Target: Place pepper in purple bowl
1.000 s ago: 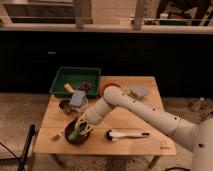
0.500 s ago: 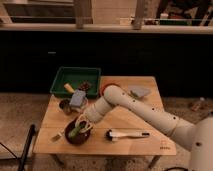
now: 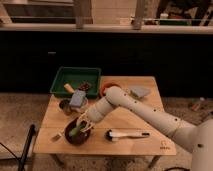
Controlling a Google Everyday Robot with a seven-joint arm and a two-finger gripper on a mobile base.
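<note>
The dark purple bowl (image 3: pixel 77 136) sits near the front left of the wooden table (image 3: pixel 125 120). A green pepper (image 3: pixel 75 130) lies in it, tilted. My gripper (image 3: pixel 82 123) hangs at the end of the white arm (image 3: pixel 125 102), directly over the bowl's back rim and just above the pepper.
A green tray (image 3: pixel 75 81) with small items stands at the back left. A can (image 3: pixel 64 106) with a grey-blue sponge (image 3: pixel 77 98) is beside the bowl. An orange bowl (image 3: pixel 106 87), a grey cloth (image 3: pixel 139 91) and a white brush (image 3: pixel 125 134) also lie on the table.
The arm and gripper have stayed over the purple bowl; the pepper lies in the bowl throughout. The gripper has opened about halfway.
</note>
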